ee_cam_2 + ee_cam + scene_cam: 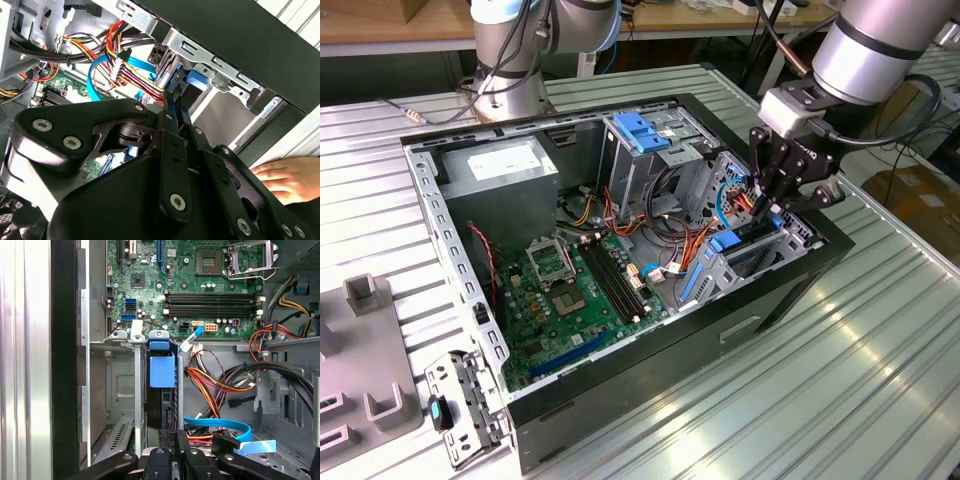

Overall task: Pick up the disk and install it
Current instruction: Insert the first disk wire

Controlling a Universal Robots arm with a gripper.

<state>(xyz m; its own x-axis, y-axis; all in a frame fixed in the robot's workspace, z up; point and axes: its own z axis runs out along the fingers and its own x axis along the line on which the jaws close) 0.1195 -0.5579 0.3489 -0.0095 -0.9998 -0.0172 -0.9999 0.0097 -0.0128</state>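
Note:
The disk [161, 400] stands on edge inside the drive bay at the open computer case's [820, 265] side wall, on the exterior view's right. Its blue plastic rail [162, 369] faces up, and the same blue part [730, 242] shows in the bay in the exterior view. My gripper [763, 212] hangs over the bay's end, shut. Its thin black fingertips [180, 437] sit together at the near end of the disk, beside its rail. In the second wrist view the gripper [172, 97] reaches the blue rail [192, 80]; whether the tips pinch it I cannot tell.
Bundles of coloured cables [220, 382] and a blue ribbon cable [225, 425] lie beside the bay. A metal cage with a blue top [645, 135] and a grey power-supply box [500, 165] stand further inside. A person's hand [285, 177] rests by the case. Another arm's base [510, 70] stands behind.

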